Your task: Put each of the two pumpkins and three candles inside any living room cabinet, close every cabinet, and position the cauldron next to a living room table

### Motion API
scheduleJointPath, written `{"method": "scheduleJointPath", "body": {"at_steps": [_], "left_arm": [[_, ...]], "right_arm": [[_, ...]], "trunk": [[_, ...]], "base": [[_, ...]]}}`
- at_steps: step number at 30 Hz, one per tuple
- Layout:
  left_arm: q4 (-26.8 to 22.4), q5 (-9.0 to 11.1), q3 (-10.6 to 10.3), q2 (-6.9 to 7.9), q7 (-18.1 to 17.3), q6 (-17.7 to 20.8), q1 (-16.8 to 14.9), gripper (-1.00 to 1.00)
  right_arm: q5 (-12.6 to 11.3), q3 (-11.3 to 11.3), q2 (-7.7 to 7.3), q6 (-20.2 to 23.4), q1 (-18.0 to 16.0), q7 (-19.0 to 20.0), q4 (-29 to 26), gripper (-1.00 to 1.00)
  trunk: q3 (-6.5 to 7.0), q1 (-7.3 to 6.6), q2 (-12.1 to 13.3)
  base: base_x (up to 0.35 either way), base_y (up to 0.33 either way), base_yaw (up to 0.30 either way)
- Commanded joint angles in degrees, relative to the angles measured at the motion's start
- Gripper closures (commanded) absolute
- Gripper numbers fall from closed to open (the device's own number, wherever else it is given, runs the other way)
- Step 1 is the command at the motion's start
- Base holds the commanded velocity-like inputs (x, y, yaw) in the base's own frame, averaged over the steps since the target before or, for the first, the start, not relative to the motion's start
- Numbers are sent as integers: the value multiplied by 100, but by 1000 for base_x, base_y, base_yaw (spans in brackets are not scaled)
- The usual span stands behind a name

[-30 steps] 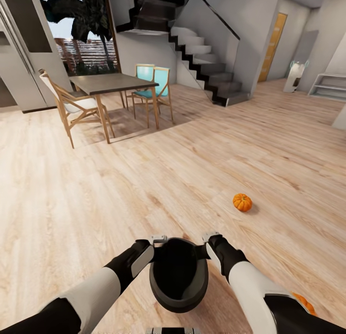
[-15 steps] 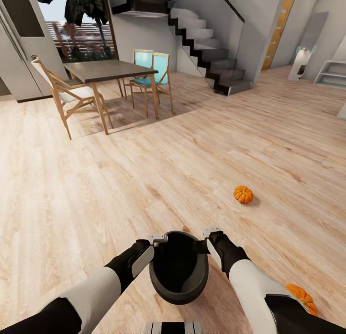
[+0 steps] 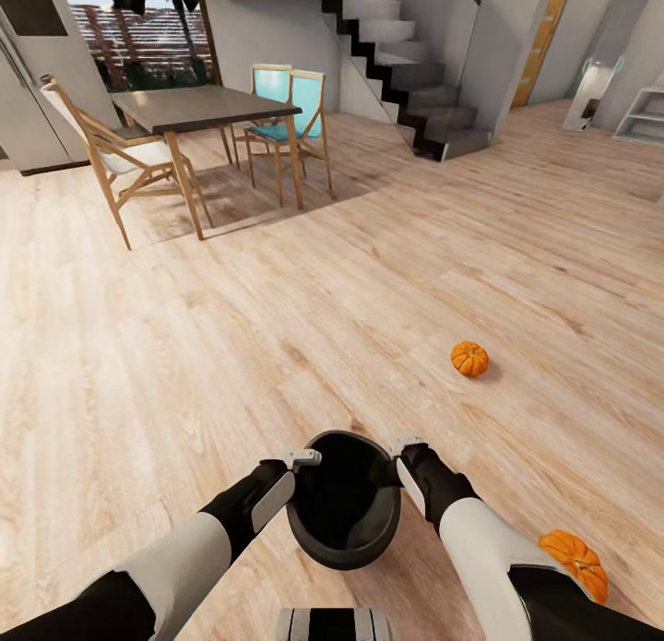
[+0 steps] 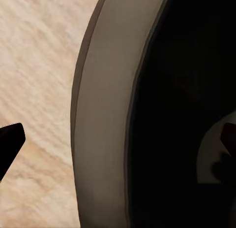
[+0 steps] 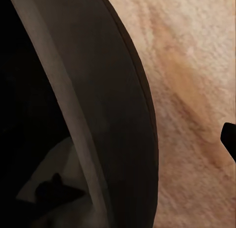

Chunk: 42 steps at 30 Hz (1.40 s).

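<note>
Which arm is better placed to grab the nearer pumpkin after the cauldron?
Right, probably. The nearer pumpkin lies beside the right arm; both the right hand and left hand are open around the cauldron's rim now.

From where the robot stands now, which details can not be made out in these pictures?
- Near pumpkin: head view, partly hidden behind the right forearm.
- Cauldron: its interior is dark; contents cannot be told. Both wrist views show only a slice of its rim, cut off by the edges.
- Left gripper and right gripper: at opposite sides of the rim, but the fingers are only partly visible.
- Pale object at the far right wall: too small to identify.
</note>
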Motion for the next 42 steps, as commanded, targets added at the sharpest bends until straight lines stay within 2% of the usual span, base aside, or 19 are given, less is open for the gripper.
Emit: {"method": "scheduleJointPath", "body": {"at_steps": [1,20,21,42], "left_arm": [[-11,60,-42,6,53,8,-3,-100],[-4,63,-6,34,32,-39,39,-100],[-3,63,-5,34,32,-46,39,100],[58,58,-12,51,23,-227,48,100]], "right_arm": [[35,-43,7,25,-3,2,-9,-100],[34,-43,7,42,-5,2,-9,-100],[32,-43,7,44,-5,2,-9,100],[32,-43,7,60,4,10,-104,100]], "trunk": [[-5,-1,-2],[-5,-1,-2],[-5,-1,-2],[-5,-1,-2]], "base": [[0,0,0],[0,0,0],[0,0,0],[0,0,0]]}}
